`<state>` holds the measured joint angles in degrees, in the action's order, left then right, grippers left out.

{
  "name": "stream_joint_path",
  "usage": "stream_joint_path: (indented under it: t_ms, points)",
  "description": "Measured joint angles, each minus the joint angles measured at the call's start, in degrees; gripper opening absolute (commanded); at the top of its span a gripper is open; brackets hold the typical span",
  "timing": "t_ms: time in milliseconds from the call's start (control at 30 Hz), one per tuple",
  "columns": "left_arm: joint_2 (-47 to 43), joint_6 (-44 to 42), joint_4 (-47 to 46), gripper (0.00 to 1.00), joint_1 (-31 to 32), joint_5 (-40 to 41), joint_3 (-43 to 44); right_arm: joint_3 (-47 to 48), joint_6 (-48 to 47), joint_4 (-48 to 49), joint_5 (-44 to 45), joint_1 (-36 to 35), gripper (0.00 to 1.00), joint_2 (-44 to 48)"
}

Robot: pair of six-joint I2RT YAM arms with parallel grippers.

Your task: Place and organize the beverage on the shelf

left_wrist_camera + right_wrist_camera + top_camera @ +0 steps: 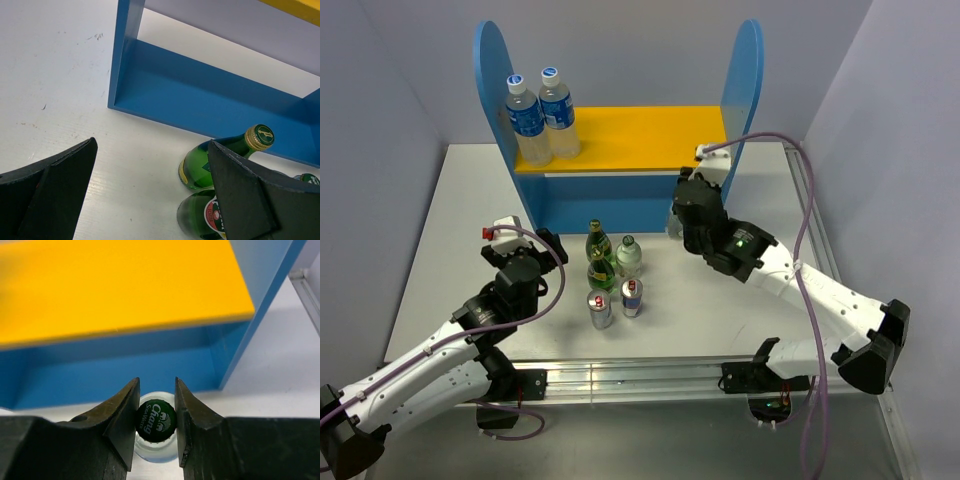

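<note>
The shelf (640,135) stands at the back, with blue side panels and a yellow upper board. My right gripper (686,212) is shut on the green cap (156,420) of a clear glass bottle (155,452). It holds the bottle upright just in front of the shelf's lower level (115,367), near its right end. Two dark green bottles (599,242) (602,272), another clear bottle (628,256) and two cans (601,310) (632,297) stand in a group on the table. My left gripper (527,243) is open and empty, to the left of the green bottles (207,165).
Two plastic water bottles with blue labels (528,122) (560,112) stand at the left end of the upper board. The shelf's blue base and left post (125,55) lie ahead of the left gripper. A metal rail (640,378) runs along the table's near edge.
</note>
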<state>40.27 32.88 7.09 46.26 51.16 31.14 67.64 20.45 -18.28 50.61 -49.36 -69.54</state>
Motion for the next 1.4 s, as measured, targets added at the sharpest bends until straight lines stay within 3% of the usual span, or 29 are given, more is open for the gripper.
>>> stream_joint_path:
  t_ms: [300, 767, 1033, 1400]
  points:
    - [-0.1, 0.2, 0.0, 0.99, 0.0, 0.0, 0.0, 17.8, -6.2, 0.1, 0.8, 0.0, 0.0, -4.5]
    - [-0.3, 0.8, 0.0, 0.99, 0.0, -0.1, 0.0, 47.5, -16.9, -2.1, 2.2, 2.4, 0.0, -19.7]
    - [-0.3, 0.8, 0.0, 0.99, 0.0, -0.3, 0.0, 51.6, -19.4, -2.7, 2.6, 7.0, 0.0, -23.8]
    - [0.6, 0.8, 0.0, 0.99, 0.0, -0.3, 0.0, 51.6, -15.6, -7.4, -1.9, 15.8, 0.0, -29.0]
